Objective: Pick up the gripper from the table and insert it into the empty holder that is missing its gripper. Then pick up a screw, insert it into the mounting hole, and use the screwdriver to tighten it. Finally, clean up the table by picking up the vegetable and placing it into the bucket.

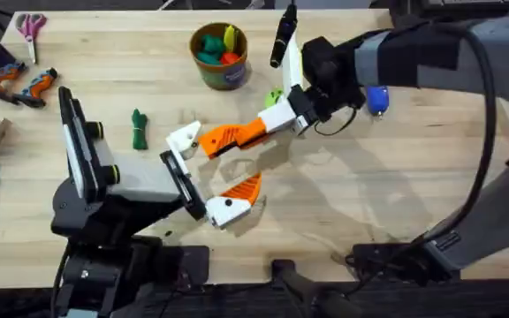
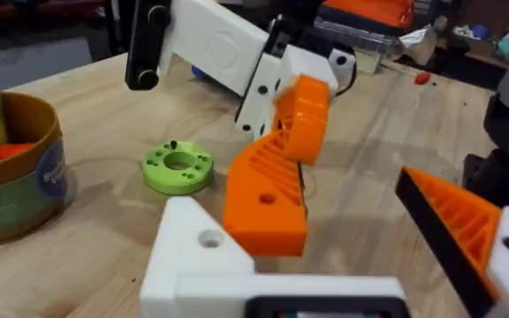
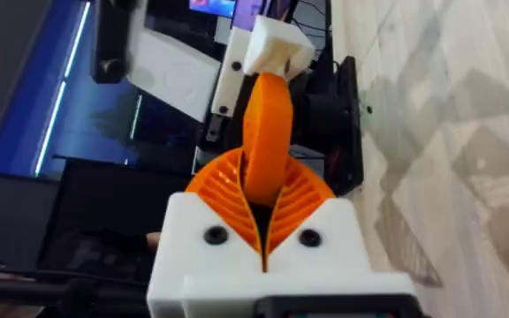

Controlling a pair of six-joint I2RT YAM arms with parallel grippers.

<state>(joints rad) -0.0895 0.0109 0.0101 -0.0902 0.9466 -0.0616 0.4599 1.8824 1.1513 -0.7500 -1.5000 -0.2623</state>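
- Gripping the gripper [image 1: 230,135], the right end effector [image 1: 256,126] has its two orange-padded fingers clamped on one end of the orange wedge, near the middle of the table [image 1: 343,203]; in the right wrist view the wedge [image 3: 266,132] stands pinched between the ribbed pads [image 3: 303,199]
- The free end of the wedge touches the holder [image 1: 184,139], the plain white finger block of the left end effector [image 1: 203,170]; in the left wrist view the wedge [image 2: 272,177] lies just beside that white block [image 2: 193,252], whether it is seated I cannot tell
- The left end effector is open: its bare white finger and its other finger, which carries an orange tip [image 1: 244,187], stand well apart with nothing between them
- The vegetable [image 1: 139,128] lies flat on the table toward the left edge, well apart from both end effectors
- The bucket [image 1: 220,55] stands near the far edge, around the middle, with teal, yellow and orange toy pieces [image 1: 217,46] inside
- The screwdriver [image 1: 377,99] shows as a blue shape just beside the right arm, mostly hidden by it
- A lime green disc [image 2: 178,166] lies on the table between the bucket and the right end effector
- Pink-handled scissors [image 1: 31,28] rest at the far left corner
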